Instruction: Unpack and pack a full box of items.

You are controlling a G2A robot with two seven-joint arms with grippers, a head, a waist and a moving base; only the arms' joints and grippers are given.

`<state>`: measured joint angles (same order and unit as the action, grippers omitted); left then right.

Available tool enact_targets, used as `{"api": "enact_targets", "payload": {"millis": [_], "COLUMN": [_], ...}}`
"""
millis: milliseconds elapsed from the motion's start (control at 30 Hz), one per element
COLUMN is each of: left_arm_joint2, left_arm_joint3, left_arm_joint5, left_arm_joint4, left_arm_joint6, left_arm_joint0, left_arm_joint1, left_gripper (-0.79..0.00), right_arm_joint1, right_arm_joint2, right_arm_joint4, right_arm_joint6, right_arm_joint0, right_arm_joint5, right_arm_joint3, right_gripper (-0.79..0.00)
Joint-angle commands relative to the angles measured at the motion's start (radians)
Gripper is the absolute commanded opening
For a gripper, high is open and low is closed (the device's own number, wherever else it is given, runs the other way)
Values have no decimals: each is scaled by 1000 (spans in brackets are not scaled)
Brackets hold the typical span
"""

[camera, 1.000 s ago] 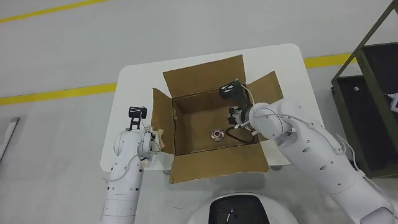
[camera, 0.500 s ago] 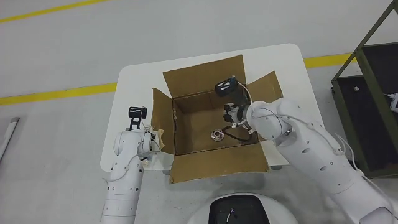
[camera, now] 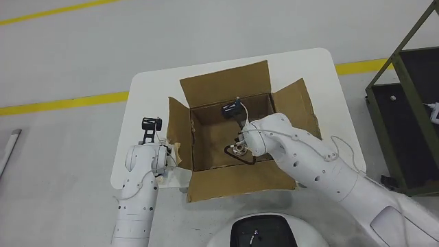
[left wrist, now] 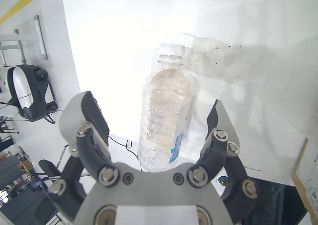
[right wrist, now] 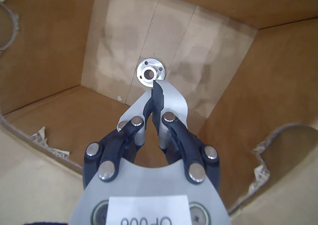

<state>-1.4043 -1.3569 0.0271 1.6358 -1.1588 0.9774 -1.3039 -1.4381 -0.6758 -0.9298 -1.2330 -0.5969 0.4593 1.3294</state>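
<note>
The right gripper is low inside the open cardboard box, and its fingers are pressed together with nothing between them. Their tips are just beside a small round metal flange that lies flat on the box floor, but I cannot tell if they touch it. The left gripper is over the white surface just outside the box, fingers spread wide on both sides of a clear plastic bottle, whose neck points away from the gripper and which neither finger touches.
</note>
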Motion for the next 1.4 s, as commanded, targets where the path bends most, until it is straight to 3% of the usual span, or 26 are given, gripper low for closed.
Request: {"api": "enact_targets", "payload": {"millis": [0, 67, 100, 133, 200, 233, 300, 900, 1100, 1133, 1167, 1267, 1367], "left_arm_joint2": [0, 0, 0, 0, 0, 0, 0, 0, 0, 0, 0, 0, 0], "left_arm_joint3": [0, 0, 0, 0, 0, 0, 0, 0, 0, 0, 0, 0, 0], "left_arm_joint5": [0, 0, 0, 0, 0, 0, 0, 0, 0, 0, 0, 0, 0], "left_arm_joint4": [0, 0, 0, 0, 0, 0, 0, 0, 0, 0, 0, 0, 0], "left_arm_joint6": [0, 0, 0, 0, 0, 0, 0, 0, 0, 0, 0, 0, 0], "left_arm_joint0": [0, 0, 0, 0, 0, 0, 0, 0, 0, 0, 0, 0, 0], "left_arm_joint1": [0, 0, 0, 0, 0, 0, 0, 0, 0, 0, 0, 0, 0], "left_gripper": [0, 0, 0, 0, 0, 0, 0, 0, 0, 0, 0, 0, 0], "right_arm_joint1": [-11, -23, -30, -37, -52, -61, -78, -79, -111, -120, -128, -156, -181], "right_arm_joint2": [14, 25, 35, 43, 61, 74, 94, 83, 126, 138, 149, 175, 191], "right_arm_joint4": [8, 15, 12, 19, 27, 31, 48, 39, 13, 9, 3, 6, 15], "right_arm_joint6": [-7, -7, -12, -18, -29, -37, -39, -1, -36, -46, -49, -55, -49], "right_arm_joint0": [14, 34, 43, 52, 72, 82, 102, 83, 108, 116, 124, 143, 159], "right_arm_joint5": [-4, -1, 1, -1, -6, -12, -50, -76, -56, -57, -53, -46, -48], "right_arm_joint3": [-39, -80, -100, -117, -155, -173, -207, -200, -223, -235, -247, -290, -342], "right_gripper": [-785, -785, -683, -499, -43, 0, 0, 0, 0, -145, -403, -449, -440]}}
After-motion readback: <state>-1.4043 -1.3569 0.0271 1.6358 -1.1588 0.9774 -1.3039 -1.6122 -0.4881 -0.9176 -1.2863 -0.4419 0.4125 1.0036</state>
